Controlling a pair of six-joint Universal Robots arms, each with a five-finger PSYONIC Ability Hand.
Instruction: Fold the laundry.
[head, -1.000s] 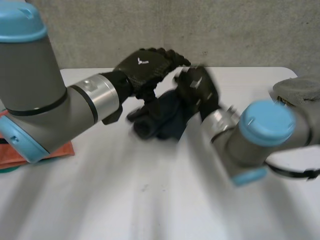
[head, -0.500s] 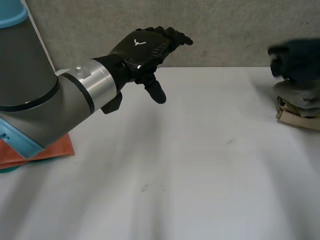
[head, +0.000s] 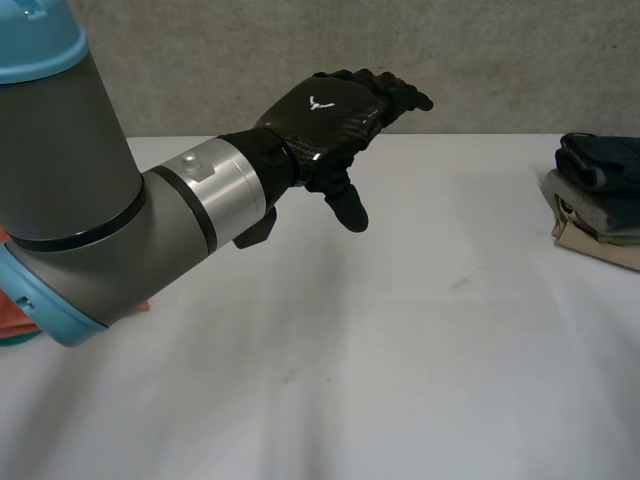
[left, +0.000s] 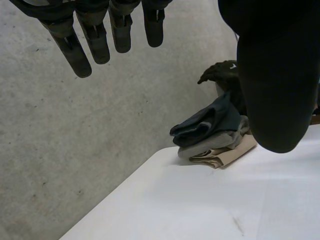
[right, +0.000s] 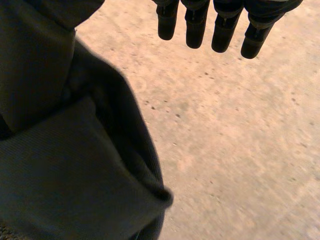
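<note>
A folded dark navy garment (head: 605, 160) lies on top of a stack (head: 598, 212) of folded grey and beige clothes at the table's right edge. My left hand (head: 325, 110) hovers open above the middle of the table, fingers straight and thumb hanging down, holding nothing. In the left wrist view the same stack (left: 212, 142) sits at the table's far edge, with my right hand (left: 222, 75) just behind it. My right hand (right: 225, 30) has its fingers straight, and the dark garment (right: 65, 170) lies below its palm and thumb.
An orange cloth (head: 12, 312) lies at the table's left edge behind my left arm. A grey wall (head: 500, 60) runs along the back of the white table (head: 420, 340).
My right hand has carried the dark garment from the table's middle to the stack at the right and opened. The left hand has drifted slightly right.
</note>
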